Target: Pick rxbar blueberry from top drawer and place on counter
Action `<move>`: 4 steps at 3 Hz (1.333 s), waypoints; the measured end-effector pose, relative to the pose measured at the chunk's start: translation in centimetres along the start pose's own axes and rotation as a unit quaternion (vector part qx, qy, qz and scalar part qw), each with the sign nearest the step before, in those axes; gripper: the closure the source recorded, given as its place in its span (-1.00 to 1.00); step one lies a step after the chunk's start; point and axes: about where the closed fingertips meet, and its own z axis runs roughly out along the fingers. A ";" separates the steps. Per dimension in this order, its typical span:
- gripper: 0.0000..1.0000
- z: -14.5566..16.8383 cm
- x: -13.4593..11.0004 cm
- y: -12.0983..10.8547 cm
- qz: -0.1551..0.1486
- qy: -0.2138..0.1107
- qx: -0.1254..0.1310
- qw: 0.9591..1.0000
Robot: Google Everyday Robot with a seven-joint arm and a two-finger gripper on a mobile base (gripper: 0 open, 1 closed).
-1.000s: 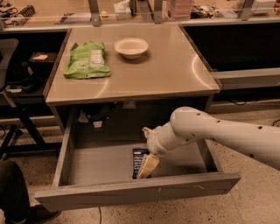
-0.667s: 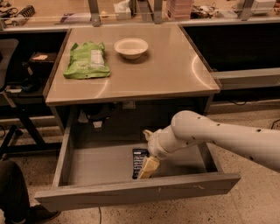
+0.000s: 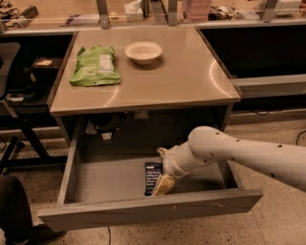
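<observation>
The gripper [image 3: 162,184] sits low in the middle of the frame, inside the open drawer [image 3: 105,181], its pale yellowish tip pointing down and to the left and touching the right edge of the snack bar [image 3: 152,172]; whether it is spread, pressed together or pinching the bar cannot be told from this view. The bar, dark with pale lines of print, lies flat on the drawer's grey bottom, just behind the front panel and a little right of the drawer's middle, its long side running front to back. The white arm [image 3: 248,155], dotted with small dark spots, comes in from the right edge of the frame and crosses over the drawer's right side to reach the gripper. The drawer is pulled well out toward the bottom of the frame, its flat front panel slanting slightly down to the left, and apart from the bar its bottom shows only bare grey. At the lower left corner a dark shape [image 3: 14,210] stands on the speckled floor [image 3: 282,215], cut off by the frame's edge. Above the drawer, across the middle of the frame, is the counter [image 3: 186,76], smooth and tan with soft glare on it. On its left part lies a green bag [image 3: 94,66], flat and crinkled, and just right of the bag, toward the back edge, stands a shallow white bowl [image 3: 143,51]; the two are near but apart. Along the top of the frame, behind the counter, runs a long bench [image 3: 62,12] crowded with small items too blurred to name.
</observation>
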 end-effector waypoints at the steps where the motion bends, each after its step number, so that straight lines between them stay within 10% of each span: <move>1: -0.52 0.0 0.0 0.0 0.000 0.000 0.000 1.000; 4: 0.89 0.0 0.0 0.0 0.000 0.000 0.000 1.000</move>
